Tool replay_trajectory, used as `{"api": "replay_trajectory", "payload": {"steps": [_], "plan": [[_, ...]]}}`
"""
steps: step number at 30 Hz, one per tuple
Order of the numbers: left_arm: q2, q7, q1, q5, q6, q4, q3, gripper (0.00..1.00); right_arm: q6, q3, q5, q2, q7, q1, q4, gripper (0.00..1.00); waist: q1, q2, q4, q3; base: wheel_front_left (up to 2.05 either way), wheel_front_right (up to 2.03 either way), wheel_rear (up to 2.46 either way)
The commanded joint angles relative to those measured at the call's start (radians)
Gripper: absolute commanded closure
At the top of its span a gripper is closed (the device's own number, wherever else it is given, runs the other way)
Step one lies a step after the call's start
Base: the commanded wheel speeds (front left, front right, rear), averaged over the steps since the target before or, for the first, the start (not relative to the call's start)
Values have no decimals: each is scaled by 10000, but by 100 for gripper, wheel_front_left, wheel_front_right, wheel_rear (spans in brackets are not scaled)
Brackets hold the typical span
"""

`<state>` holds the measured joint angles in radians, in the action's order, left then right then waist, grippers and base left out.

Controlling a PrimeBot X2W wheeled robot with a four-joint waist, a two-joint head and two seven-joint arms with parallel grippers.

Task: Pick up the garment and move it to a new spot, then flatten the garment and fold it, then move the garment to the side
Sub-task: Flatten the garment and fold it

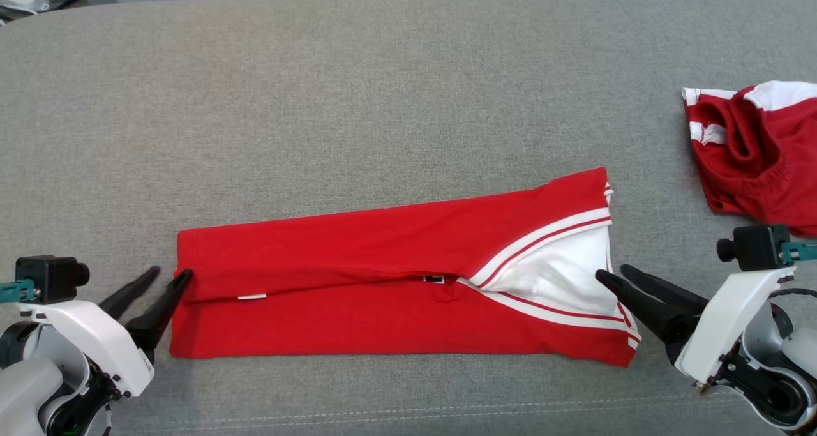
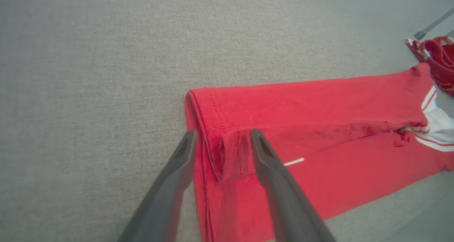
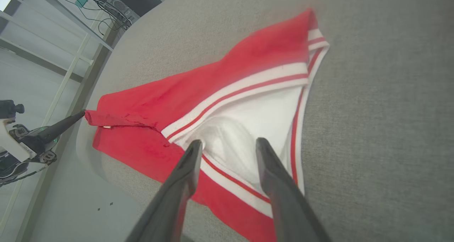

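Note:
The garment (image 1: 383, 276), red with white and red striped trim, lies folded into a long flat strip across the grey surface. At its left end my left gripper (image 1: 172, 272) is open. In the left wrist view its fingers (image 2: 223, 134) straddle the folded hem of the garment (image 2: 319, 107) without pinching it. My right gripper (image 1: 611, 271) is open at the strip's right end. In the right wrist view its tips (image 3: 230, 142) rest over the white panel of the garment (image 3: 212, 89).
A second red and white piece of clothing (image 1: 759, 155) lies crumpled at the far right, close above my right wrist. The grey fabric-covered surface (image 1: 408, 72) stretches wide behind the strip. A stitched seam (image 1: 383, 413) runs along its front.

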<state>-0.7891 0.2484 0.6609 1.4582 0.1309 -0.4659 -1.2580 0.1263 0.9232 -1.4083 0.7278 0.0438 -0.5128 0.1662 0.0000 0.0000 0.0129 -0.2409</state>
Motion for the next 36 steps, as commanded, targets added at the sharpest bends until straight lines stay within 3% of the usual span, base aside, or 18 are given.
{"api": "replay_trajectory", "payload": {"steps": [1, 5, 10, 14, 23, 28, 36], "plan": [[-404, 133, 23, -173, -2, -77, 543, 0, 44, -64, -123, 294, -66, 349, -136, 0, 0, 0, -41, 86, 0, 0, 0], [-157, 133, -302, -823, -2, -394, 1490, 0, 44, -407, -222, 485, -608, 507, -133, 0, 0, 0, -134, 364, 0, 0, 0], [452, 133, -983, -2048, -2, -719, 3229, 0, 44, -835, 449, 418, -1897, 581, 603, 0, 0, 0, -293, 703, 0, 0, 0], [1063, 133, -1683, -3137, -2, -805, 4614, 0, 44, -1090, 1017, -93, -2610, 630, 1572, 0, 0, 0, -417, 919, 0, 0, 0], [2441, 134, -3011, -5168, -2, -470, 7279, 0, 44, -1168, 1626, -1418, -2922, 974, 3146, 0, 0, 0, -800, 1053, 0, 0, 0], [2835, 134, -3362, -5772, -2, -116, 7800, 0, 44, -1373, 1765, -1888, -2992, 963, 3970, 0, 0, 0, -1014, 874, 0, 0, 0], [2956, 134, -3537, -6101, -2, 116, 8137, 0, 44, -1541, 1752, -2365, -3022, 793, 4786, 0, 0, 0, -1275, 555, 0, 0, 0]]}}
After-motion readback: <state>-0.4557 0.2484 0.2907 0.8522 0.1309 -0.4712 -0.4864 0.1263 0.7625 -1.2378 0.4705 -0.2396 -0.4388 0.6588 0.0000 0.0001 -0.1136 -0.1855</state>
